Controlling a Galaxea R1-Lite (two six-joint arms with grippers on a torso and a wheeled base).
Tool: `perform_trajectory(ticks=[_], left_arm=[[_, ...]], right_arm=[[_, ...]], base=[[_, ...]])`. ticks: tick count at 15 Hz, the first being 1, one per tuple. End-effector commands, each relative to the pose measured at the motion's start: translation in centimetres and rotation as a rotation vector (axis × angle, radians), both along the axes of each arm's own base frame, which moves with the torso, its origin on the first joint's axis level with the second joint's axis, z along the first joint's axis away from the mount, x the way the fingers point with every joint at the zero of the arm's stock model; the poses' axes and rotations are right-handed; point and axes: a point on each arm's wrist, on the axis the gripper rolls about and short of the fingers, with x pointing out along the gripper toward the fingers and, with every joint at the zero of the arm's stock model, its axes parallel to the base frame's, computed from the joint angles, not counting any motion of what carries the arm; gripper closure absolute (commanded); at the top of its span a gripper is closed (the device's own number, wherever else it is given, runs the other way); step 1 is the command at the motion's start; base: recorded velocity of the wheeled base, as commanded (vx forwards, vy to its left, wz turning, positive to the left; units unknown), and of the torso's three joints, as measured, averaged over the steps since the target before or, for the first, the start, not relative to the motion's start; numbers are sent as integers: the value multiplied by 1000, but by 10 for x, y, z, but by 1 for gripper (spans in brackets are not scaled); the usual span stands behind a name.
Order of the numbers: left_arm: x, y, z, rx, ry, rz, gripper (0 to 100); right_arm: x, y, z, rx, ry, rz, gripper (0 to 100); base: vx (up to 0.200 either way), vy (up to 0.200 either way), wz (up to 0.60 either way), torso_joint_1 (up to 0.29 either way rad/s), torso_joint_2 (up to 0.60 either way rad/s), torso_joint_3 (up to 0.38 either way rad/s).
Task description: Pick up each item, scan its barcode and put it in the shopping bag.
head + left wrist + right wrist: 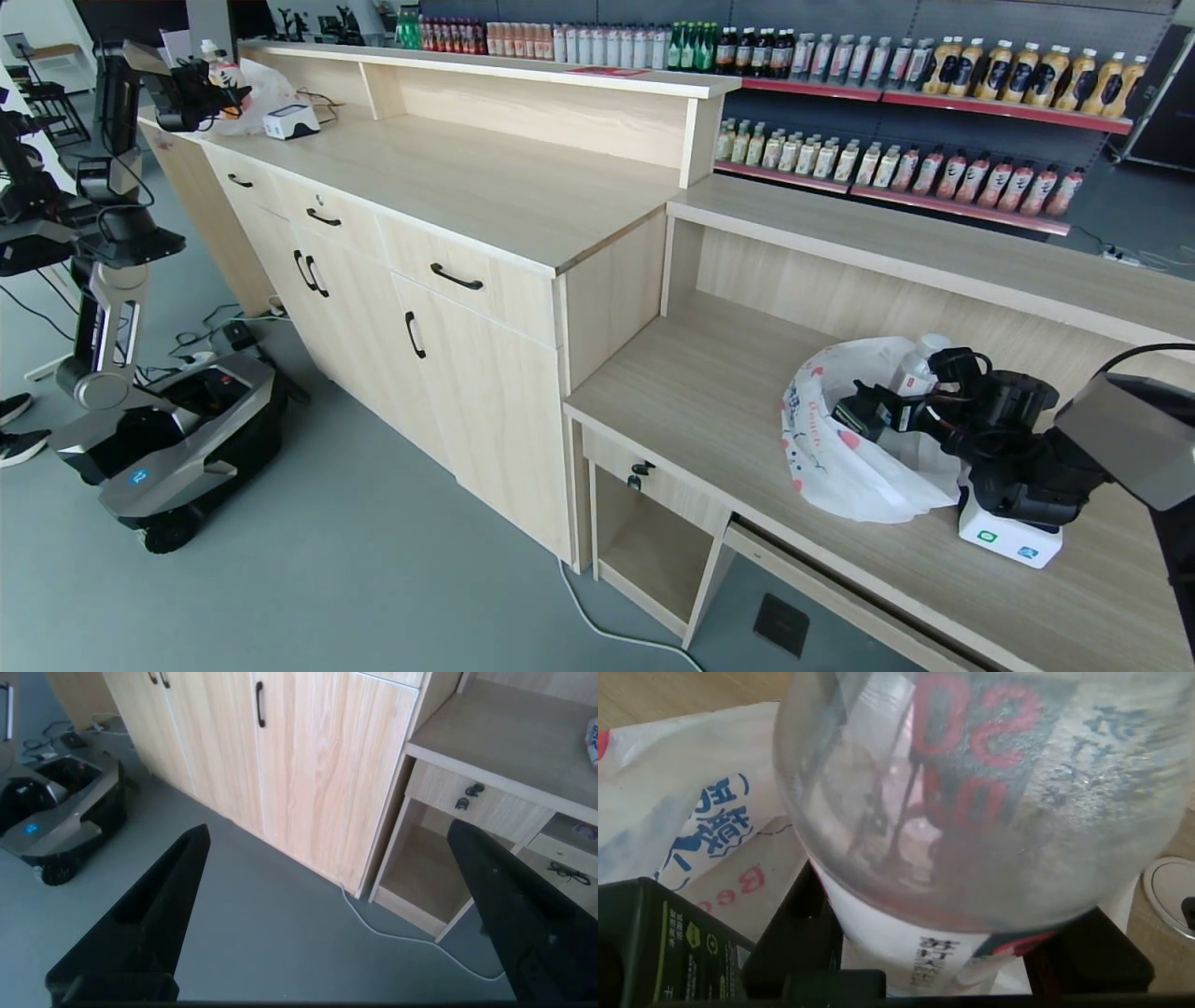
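My right gripper (873, 415) is opening around a clear plastic bottle (920, 366) with a white cap in the mouth of the white shopping bag (840, 467) on the low desk. The bottle's clear upper part sits close to the right wrist camera, with black fingers (677, 952) at its sides and the bag's printed plastic (682, 831) behind it. A white barcode scanner box (1010, 543) stands on the desk beside the bag, under my right arm. My left gripper (327, 915) hangs open over the grey floor, holding nothing.
A tall wooden counter (485, 187) with drawers and black handles stands left of the low desk (709, 392). Behind are shelves of drinks (896, 168). Another robot (140, 439) stands at the far left. A white cable (616, 635) lies on the floor.
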Motion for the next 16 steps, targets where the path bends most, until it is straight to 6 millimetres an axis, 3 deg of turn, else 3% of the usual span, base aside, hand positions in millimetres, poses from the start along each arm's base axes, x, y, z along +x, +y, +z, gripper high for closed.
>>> perform_trajectory(ticks=[1,2,9,16], left_arm=[[0,0,0,0,0,0,0],[0,0,0,0,0,0,0],[0,0,0,0,0,0,0],[0,0,0,0,0,0,0]], right_arm=[[0,0,-1,1,3,0,100],[0,-1,1,0,0,0,0],[-7,-2,27,3,-20,53,0],[-15,-8,66,2,-85,149,0]], base=[[0,0,0,0,0,0],[0,0,0,0,0,0],[0,0,0,0,0,0],[0,0,0,0,0,0]])
